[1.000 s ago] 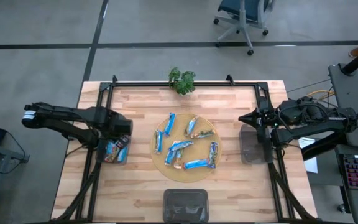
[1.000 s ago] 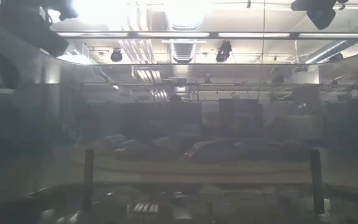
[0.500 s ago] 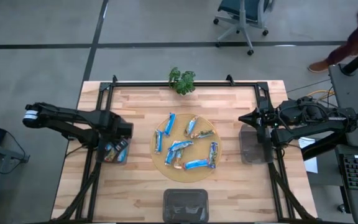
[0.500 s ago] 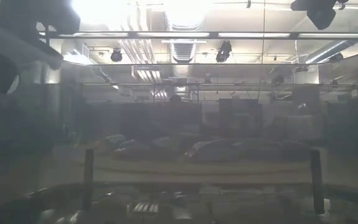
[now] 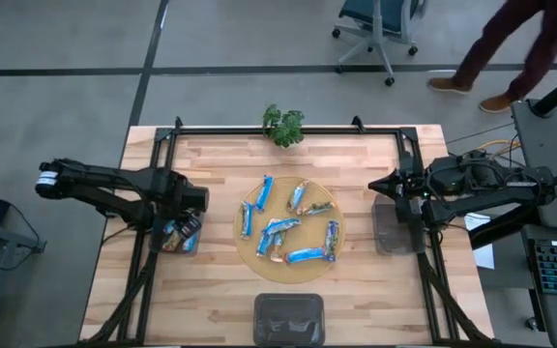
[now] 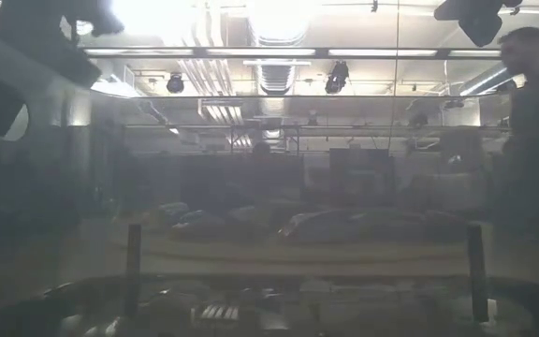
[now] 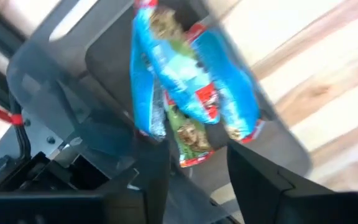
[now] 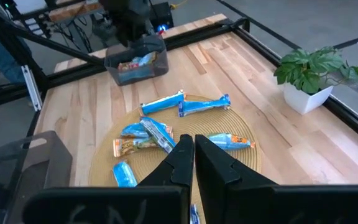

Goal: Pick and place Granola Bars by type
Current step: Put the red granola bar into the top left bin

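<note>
I see most of the blue foil-wrapped granola bars (image 5: 285,230) lying scattered on a round woven tan mat (image 5: 247,238) at the middle of the pale wooden plank worktop (image 5: 220,290). A few more bars (image 7: 191,93) lie in the small grey rectangular bin (image 5: 177,235) by the worktop's left edge. My left claw (image 5: 193,199) hangs just above that bin, its fingers (image 7: 253,180) spread apart with nothing pinched between them. My right claw (image 5: 377,184) waits over the right edge, fingers pressed together, beside a second grey bin (image 5: 392,228). A third grey bin (image 5: 288,317) sits at the near edge. A small green plant in a white pot (image 5: 283,124) stands at the far edge. Around the worktop is grey floor with a blue office chair (image 5: 380,24), and a person (image 5: 511,48) walks past the far right corner. In the low view I see ceiling lights (image 6: 274,14) glaring overhead.
</note>
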You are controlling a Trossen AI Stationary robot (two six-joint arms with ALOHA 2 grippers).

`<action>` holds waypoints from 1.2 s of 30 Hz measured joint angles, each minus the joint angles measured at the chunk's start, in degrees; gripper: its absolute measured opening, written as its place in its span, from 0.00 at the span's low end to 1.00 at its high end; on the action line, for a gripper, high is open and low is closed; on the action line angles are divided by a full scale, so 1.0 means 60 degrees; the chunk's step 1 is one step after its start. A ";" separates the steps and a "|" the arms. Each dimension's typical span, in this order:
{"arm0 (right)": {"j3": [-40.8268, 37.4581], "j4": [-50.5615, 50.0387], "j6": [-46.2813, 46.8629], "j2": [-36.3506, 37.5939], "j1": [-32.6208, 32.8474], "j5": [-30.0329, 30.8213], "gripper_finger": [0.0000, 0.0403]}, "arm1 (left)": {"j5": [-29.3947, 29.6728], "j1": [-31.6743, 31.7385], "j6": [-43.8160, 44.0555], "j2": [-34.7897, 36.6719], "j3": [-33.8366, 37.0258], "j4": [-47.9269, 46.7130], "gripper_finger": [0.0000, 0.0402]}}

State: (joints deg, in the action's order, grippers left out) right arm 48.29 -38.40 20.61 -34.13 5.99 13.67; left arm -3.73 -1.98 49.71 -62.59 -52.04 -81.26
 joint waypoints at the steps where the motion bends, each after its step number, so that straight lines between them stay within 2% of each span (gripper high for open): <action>1: 0.0000 0.0002 0.0002 -0.0052 0.0000 0.0000 0.02 | 0.0027 0.0000 -0.0086 0.0004 -0.0175 0.0087 0.30; 5: 0.0000 0.0105 0.0002 -0.0176 0.0002 -0.0004 0.02 | 0.0449 -0.0021 -0.0554 0.0007 -0.0953 0.0832 0.20; 12: 0.0000 0.0652 -0.0015 -0.0453 -0.0001 -0.0020 0.02 | 0.1647 -0.0070 -0.1664 0.0036 -0.2172 0.3157 0.02; 18: 0.0000 0.1344 -0.0036 -0.0696 0.0000 -0.0109 0.02 | 0.2633 -0.0202 -0.2851 0.0143 -0.2876 0.4648 0.00; 21: 0.0000 0.1819 -0.0031 -0.0863 -0.0001 -0.0196 0.02 | 0.2643 -0.0288 -0.3409 0.0361 -0.2835 0.5780 0.00; 24: 0.0000 0.2359 -0.0036 -0.1129 -0.0001 -0.0740 0.02 | 0.2533 -0.0497 -0.3789 0.0617 -0.2690 0.6682 0.00; 28: 0.0000 0.2721 0.0141 -0.1667 0.0004 -0.1243 0.03 | 0.2529 -0.0773 -0.3923 0.0951 -0.2559 0.7054 0.00; 31: 0.0004 0.2749 0.0351 -0.2174 0.0000 -0.1859 0.08 | 0.2529 -0.0861 -0.3806 0.1150 -0.2496 0.6924 0.00; 36: 0.0096 0.2714 0.1042 -0.3115 0.0010 -0.3279 0.23 | 0.2530 -0.0878 -0.3739 0.1438 -0.2413 0.6931 0.00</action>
State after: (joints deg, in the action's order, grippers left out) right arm 48.87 -22.12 26.86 -52.82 6.04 -6.00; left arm 11.45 -7.25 27.28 -53.96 -66.52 -39.68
